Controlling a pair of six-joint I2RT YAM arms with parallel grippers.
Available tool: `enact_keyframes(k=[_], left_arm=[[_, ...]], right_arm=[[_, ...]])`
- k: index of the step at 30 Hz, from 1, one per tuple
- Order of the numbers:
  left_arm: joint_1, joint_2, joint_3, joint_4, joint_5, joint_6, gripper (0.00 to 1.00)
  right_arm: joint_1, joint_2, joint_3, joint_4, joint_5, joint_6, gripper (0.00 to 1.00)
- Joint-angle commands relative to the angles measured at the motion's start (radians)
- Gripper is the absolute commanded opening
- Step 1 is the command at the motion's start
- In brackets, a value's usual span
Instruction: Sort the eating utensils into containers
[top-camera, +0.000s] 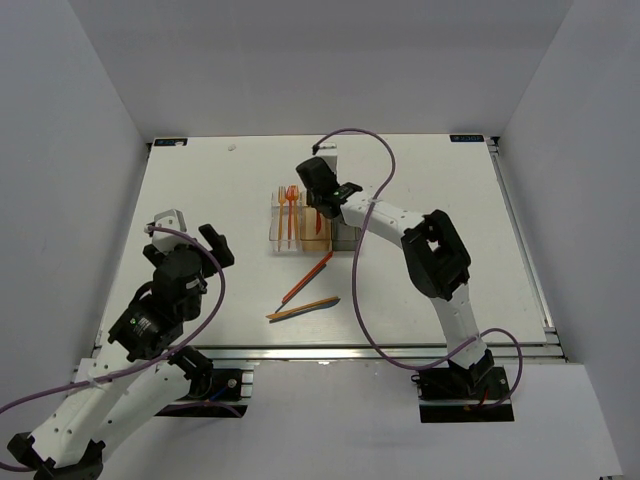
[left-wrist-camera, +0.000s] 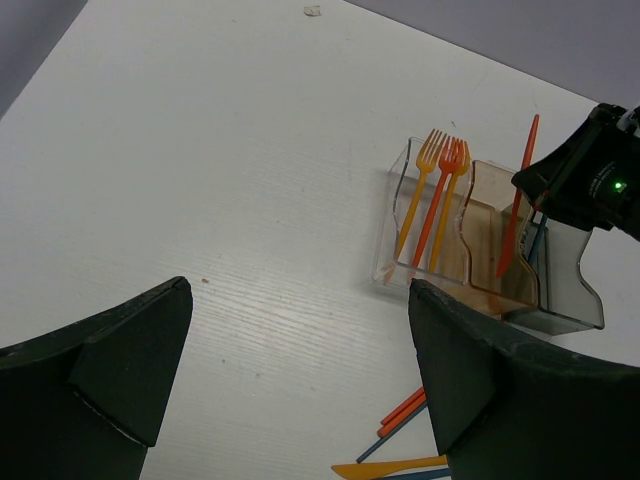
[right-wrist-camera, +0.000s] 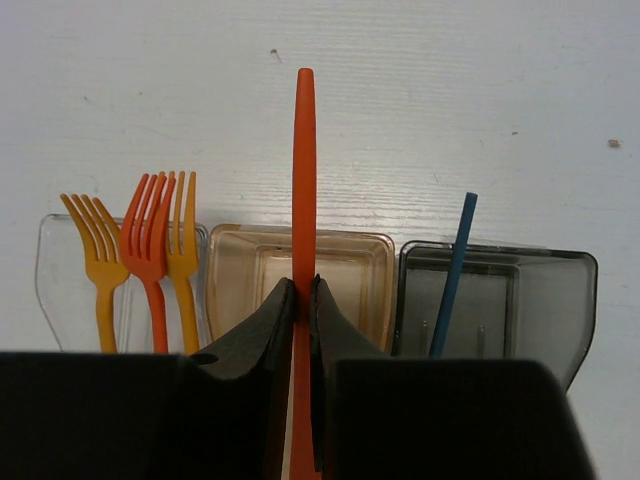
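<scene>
Three bins stand in a row: clear (right-wrist-camera: 60, 260), tan (right-wrist-camera: 250, 255) and dark grey (right-wrist-camera: 540, 290). The clear bin (top-camera: 283, 228) holds three orange forks (right-wrist-camera: 145, 250). A blue utensil (right-wrist-camera: 455, 270) leans in the dark bin. My right gripper (right-wrist-camera: 303, 290) is shut on an orange knife-like utensil (right-wrist-camera: 303, 170), held upright over the tan bin (top-camera: 313, 235). Loose on the table lie an orange and a dark utensil (top-camera: 308, 277) and a yellow-orange knife (top-camera: 302, 309) with a dark one beside it. My left gripper (left-wrist-camera: 300, 300) is open and empty, left of the bins (top-camera: 190, 232).
A purple cable (top-camera: 355, 290) hangs from the right arm and runs past the loose utensils. A small white scrap (top-camera: 232, 148) lies near the table's back edge. White walls enclose the table on three sides.
</scene>
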Motion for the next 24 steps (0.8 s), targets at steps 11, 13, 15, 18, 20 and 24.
enact_keyframes(k=[11,13,15,18,20,24], left_arm=[[0.003,0.0,-0.003,0.008,0.002,0.009,0.98],[0.003,0.002,-0.003,0.007,0.0,0.009,0.98],[0.003,-0.001,-0.003,0.007,0.0,0.009,0.98],[0.003,-0.001,-0.003,0.007,0.002,0.009,0.98],[0.003,-0.003,-0.003,0.007,0.002,0.009,0.98],[0.003,-0.004,-0.005,0.007,0.002,0.009,0.98]], right_arm=[[0.021,0.006,-0.067,0.104,-0.045,0.1,0.0],[0.026,0.012,-0.065,0.099,-0.051,0.108,0.0],[0.03,0.017,-0.069,0.099,-0.056,0.115,0.0],[0.033,0.024,-0.063,0.096,-0.071,0.126,0.0],[0.036,0.033,-0.054,0.084,-0.074,0.132,0.01],[0.04,0.04,-0.05,0.07,-0.082,0.154,0.18]])
